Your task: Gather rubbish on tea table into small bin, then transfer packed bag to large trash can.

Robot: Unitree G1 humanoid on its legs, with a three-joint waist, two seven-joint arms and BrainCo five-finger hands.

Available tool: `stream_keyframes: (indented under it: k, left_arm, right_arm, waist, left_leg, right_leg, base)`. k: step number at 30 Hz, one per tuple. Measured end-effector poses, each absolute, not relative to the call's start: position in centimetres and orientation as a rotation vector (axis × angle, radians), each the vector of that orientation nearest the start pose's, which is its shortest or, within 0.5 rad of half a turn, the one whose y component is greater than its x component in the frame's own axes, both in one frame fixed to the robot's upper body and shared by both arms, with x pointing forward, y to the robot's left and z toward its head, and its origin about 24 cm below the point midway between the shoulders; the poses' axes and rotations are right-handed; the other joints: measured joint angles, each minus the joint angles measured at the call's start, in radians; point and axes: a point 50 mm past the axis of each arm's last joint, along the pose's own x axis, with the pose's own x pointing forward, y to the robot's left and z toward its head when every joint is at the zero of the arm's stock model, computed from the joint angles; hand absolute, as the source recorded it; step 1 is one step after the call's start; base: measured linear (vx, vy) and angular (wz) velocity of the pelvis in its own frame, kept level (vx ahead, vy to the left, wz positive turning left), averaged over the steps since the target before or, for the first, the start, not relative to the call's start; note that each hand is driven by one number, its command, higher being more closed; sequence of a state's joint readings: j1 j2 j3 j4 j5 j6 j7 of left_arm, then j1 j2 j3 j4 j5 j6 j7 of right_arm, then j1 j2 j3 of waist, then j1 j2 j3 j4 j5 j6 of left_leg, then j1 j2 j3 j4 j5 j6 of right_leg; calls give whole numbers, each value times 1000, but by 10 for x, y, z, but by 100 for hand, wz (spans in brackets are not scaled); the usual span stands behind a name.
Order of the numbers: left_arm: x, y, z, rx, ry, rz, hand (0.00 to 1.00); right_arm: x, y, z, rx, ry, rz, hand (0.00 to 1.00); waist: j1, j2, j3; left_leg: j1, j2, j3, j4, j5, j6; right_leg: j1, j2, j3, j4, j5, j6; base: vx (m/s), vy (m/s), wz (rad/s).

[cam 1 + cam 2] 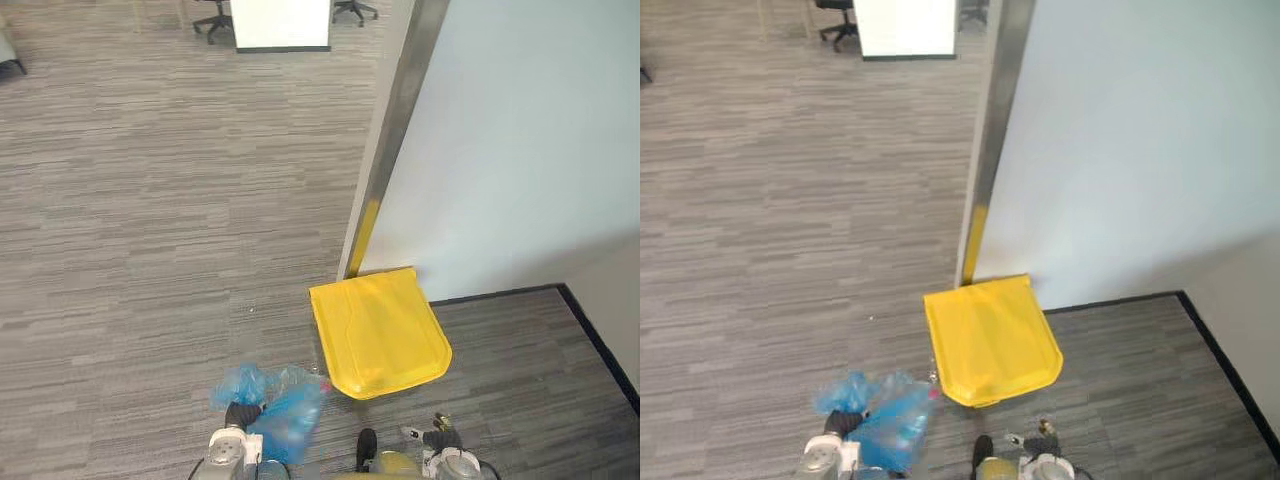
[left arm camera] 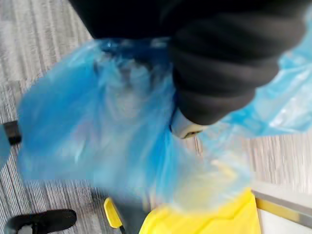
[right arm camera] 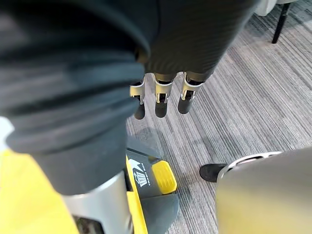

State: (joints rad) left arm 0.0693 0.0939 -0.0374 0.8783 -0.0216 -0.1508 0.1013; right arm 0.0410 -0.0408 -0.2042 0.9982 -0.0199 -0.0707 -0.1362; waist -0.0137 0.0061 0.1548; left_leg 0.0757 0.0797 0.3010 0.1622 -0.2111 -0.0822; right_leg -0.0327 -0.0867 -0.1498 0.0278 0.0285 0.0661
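Observation:
A blue plastic bag (image 1: 283, 410) of rubbish hangs from my left hand (image 1: 241, 415), whose fingers are curled into the bag's bunched top. The left wrist view has the bag (image 2: 112, 131) spread under the dark cover, just above the yellow lid (image 2: 204, 222). The large trash can with its shut yellow lid (image 1: 380, 335) stands against the wall, just right of the bag. My right hand (image 1: 440, 437) hangs low at the can's near right. In its own view its fingers (image 3: 161, 100) point straight down over the carpet, holding nothing, beside the can's yellow pedal (image 3: 163, 176).
A white wall (image 1: 520, 150) with a metal corner post (image 1: 395, 130) stands right behind the can, with a black skirting (image 1: 590, 325) running along the floor. Grey carpet (image 1: 150, 200) stretches to the left. A white cabinet (image 1: 280, 22) and office chairs stand far off.

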Motion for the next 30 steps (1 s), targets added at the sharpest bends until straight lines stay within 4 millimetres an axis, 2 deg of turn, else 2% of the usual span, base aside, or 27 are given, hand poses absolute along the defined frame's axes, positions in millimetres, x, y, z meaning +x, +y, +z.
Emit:
stream_keyframes:
  k: [4,11,12,14,15,16,17,18,19,20,21,24,25,26,27,30]
  left_arm:
    - [142,189,-135,130,809,131,100]
    - [137,190,-138,126,833,139,100]
    - [136,190,-139,128,834,140,100]
    - [136,190,-139,127,840,139,100]
    - [135,189,-140,124,847,136,100]
    - [137,188,-140,122,847,134,100]
    - [136,188,-141,123,852,135,100]
    - [136,188,-141,123,852,135,100]
    - [135,188,-141,121,850,138,100]
    - [137,190,-140,123,842,140,100]
    - [140,190,-138,121,831,145,100]
    - [153,181,-134,106,795,130,100]
    - [156,178,-133,97,786,126,100]
    - [158,174,-132,85,774,122,100]
    - [161,172,-131,80,765,116,100]
    - [161,174,-131,86,766,124,100]
  right_arm:
    - [124,-202,-149,-31,961,-335,0]
    - [128,-201,-148,-54,958,-312,0]
    - [131,-200,-147,-55,951,-307,0]
    - [137,-201,-145,-54,935,-306,0]
    - [142,-203,-143,-57,924,-309,0]
    - [151,-203,-139,-53,890,-312,0]
    - [155,-203,-138,-55,883,-310,0]
    - [155,-202,-138,-61,886,-303,0]
    - [154,-200,-139,-60,889,-297,0]
    - [153,-198,-140,-58,896,-298,0]
    - [155,-195,-139,-57,896,-291,0]
    - [163,-196,-133,-55,851,-301,0]
    - [161,-198,-134,-52,854,-308,0]
    - [160,-198,-134,-49,852,-314,0]
    - [158,-199,-133,-52,848,-316,0]
    - [155,-193,-135,-54,856,-303,0]
  waist:
    - [0,19,-1]
    - [2,18,1]
    - [3,14,7]
    - [1,3,26]
    - [-1,2,40]
    - [-3,3,74]
    - [-4,-4,78]
    - [-2,-13,79]
    - [1,-27,84]
    - [4,-35,85]
    - [18,-46,93]
    - [8,-12,125]
    - [9,-10,128]
    - [9,-11,126]
    - [13,-12,126]
    - [36,-27,110]
  left_leg:
    - [30,-1,24,-21,0,1]
    - [62,-1,76,-39,0,1]
    - [67,-6,78,-39,-2,4]
    - [98,-23,77,-65,-7,28]
    - [123,-30,74,-84,-12,43]
    - [148,-39,75,-85,-29,72]
    - [152,-38,76,-72,-36,77]
    - [150,-39,77,-57,-44,77]
    - [139,-40,72,-18,-64,72]
    - [132,-41,72,6,-80,66]
    - [119,-34,76,63,-112,42]
    - [64,12,53,181,-165,17]
    - [65,20,39,194,-176,12]
    - [67,35,11,213,-194,2]
    - [66,48,-12,230,-207,-6]
    - [34,80,-17,245,-222,-23]
  right_leg:
    - [2,12,29,-1,1,-1]
    - [-39,27,86,52,3,-12]
    - [-76,22,89,125,-21,-16]
    - [-143,-11,58,282,-69,1]
    - [-171,-28,30,363,-74,7]
    - [-250,-62,-15,492,-111,27]
    - [-263,-70,-32,454,-113,27]
    - [-270,-74,-45,358,-87,32]
    - [-253,-92,-73,260,-42,19]
    - [-230,-101,-81,220,-40,17]
    - [-206,-101,-93,169,1,15]
    - [-215,-92,-109,230,26,2]
    - [-215,-90,-107,257,22,-5]
    - [-215,-85,-107,303,-2,-34]
    - [-215,-86,-127,341,-35,-42]
    - [-257,-84,-158,407,-78,-58]
  base:
    - [48,3,-27]
    - [-25,-4,-33]
    - [-121,4,-33]
    - [-113,-6,-21]
    - [-148,-7,-19]
    - [-160,-2,-14]
    - [-147,-7,-3]
    - [-92,-29,17]
    - [-34,-46,15]
    - [78,-96,-9]
    - [122,-91,-26]
    - [143,-121,15]
    - [141,-120,54]
    - [180,-141,61]
    - [165,-118,57]
    - [171,-106,22]
